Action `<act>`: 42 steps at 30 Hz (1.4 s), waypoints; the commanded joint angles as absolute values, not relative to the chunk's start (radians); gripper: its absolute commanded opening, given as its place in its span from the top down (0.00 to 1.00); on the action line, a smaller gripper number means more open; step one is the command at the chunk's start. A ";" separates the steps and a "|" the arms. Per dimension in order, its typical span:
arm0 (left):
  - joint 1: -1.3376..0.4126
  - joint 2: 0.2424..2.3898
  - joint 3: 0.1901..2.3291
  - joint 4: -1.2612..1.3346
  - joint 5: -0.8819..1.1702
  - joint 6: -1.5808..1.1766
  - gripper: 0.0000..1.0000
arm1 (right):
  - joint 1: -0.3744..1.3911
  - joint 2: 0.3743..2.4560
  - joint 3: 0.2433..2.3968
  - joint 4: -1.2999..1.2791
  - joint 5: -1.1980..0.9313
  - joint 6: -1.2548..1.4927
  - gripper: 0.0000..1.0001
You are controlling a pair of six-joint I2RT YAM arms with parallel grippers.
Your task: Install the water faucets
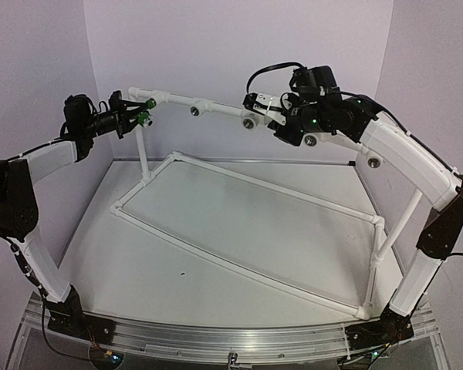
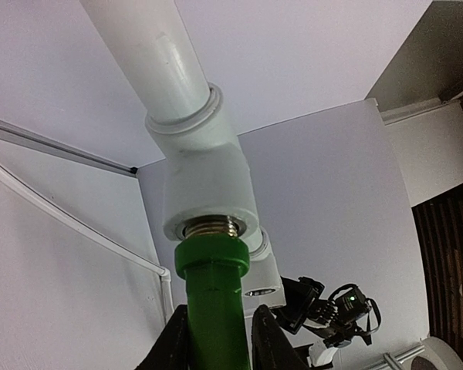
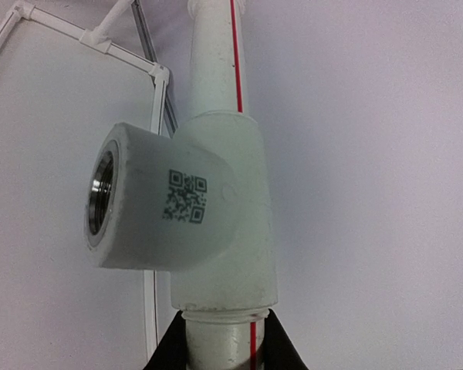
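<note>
The left gripper (image 2: 218, 343) is clenched on the green faucet (image 2: 212, 301), with a dark finger (image 2: 174, 347) pressed against each side of its body. The faucet's threaded metal end sits in the socket of a white fitting (image 2: 204, 185) near the far left end of the top pipe (image 2: 150, 54). A band of thread shows between the green collar and the socket. Farther right along that pipe, the right gripper (image 3: 220, 343) grasps the pipe itself, its jaws tight on both sides. It sits just beside a second fitting (image 3: 193, 208), which bears a square printed code and has a metal-lined socket.
</note>
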State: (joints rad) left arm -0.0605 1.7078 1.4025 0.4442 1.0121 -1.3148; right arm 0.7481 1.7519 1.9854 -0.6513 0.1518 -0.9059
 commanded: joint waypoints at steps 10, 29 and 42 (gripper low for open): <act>-0.093 1.729 1.406 0.528 0.991 -1.415 1.00 | 0.785 1.712 1.992 -0.767 0.009 -0.893 1.00; -0.098 1.717 1.413 0.499 0.835 -1.346 1.00 | 0.785 1.703 1.978 -0.767 0.009 -0.892 1.00; -0.097 1.738 1.625 -0.050 0.799 -0.771 1.00 | 0.786 1.706 1.979 -0.767 0.008 -0.899 1.00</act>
